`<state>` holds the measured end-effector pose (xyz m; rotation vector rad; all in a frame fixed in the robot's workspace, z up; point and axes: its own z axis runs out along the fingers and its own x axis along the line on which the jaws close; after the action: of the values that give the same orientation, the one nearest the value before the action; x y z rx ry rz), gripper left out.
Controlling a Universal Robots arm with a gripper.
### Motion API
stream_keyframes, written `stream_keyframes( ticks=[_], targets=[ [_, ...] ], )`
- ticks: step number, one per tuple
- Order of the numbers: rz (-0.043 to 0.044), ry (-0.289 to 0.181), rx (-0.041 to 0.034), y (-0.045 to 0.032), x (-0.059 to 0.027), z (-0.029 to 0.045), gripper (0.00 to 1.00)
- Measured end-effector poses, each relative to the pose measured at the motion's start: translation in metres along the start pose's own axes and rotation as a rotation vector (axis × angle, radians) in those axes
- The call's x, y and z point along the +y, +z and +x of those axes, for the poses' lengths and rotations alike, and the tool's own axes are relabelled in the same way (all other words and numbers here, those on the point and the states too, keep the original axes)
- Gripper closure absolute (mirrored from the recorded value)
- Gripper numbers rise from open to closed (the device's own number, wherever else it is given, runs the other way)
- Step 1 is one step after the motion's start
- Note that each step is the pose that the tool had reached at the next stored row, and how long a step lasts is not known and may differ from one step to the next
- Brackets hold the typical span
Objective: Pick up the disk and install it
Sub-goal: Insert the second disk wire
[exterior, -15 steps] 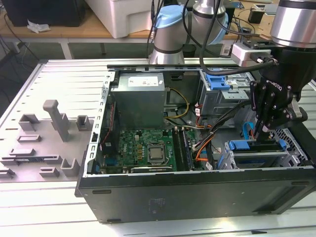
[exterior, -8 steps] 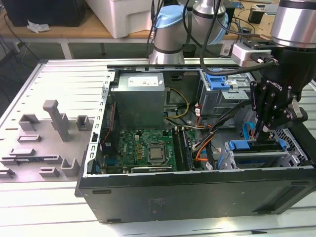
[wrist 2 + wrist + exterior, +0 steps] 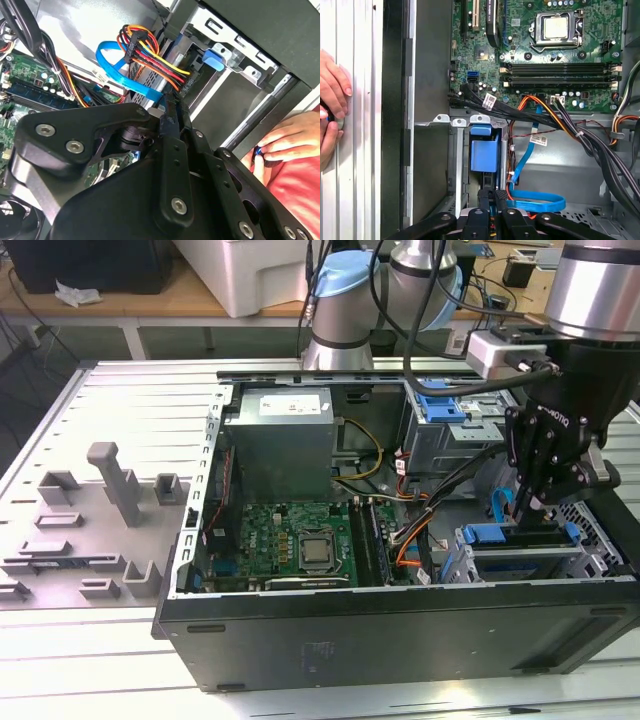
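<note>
disk seated in the drive cage, gripper standing over it

disk (image 3: 485, 152) is sitting inside the metal drive cage (image 3: 520, 560) at the corner of the open computer case (image 3: 400, 630) on the exterior view's right, with its blue carrier frame showing in the first wrist view. in the exterior view the blue edge of the carrier is lying along the top of the cage.

gripper (image 3: 528, 505) is hanging straight above that cage, its black fingers (image 3: 492, 200) pointing down and drawn close together. whether they are pinching the disk's edge or merely touching it cannot be told (the fingertips are hiding the contact line in both wrist views).

blue ribbon cable (image 3: 535, 202) is looping just beside the cage, and a bundle of red, orange and yellow wires (image 3: 150, 57) is running to a connector near it. motherboard (image 3: 290, 540) is lying on the case floor, towards the exterior view's left of the cage.

a person's hands (image 3: 332, 112) are resting on the slatted table (image 3: 90, 660) outside the case wall.
</note>
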<state>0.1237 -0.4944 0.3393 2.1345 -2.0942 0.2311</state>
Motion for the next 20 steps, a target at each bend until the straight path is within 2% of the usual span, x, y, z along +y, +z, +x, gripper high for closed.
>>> stream_keyframes(
  ticks=[20],
  targets=[
    [0.0001,0.0,0.0,0.0034,0.0,-0.0007,0.84]
  ],
)
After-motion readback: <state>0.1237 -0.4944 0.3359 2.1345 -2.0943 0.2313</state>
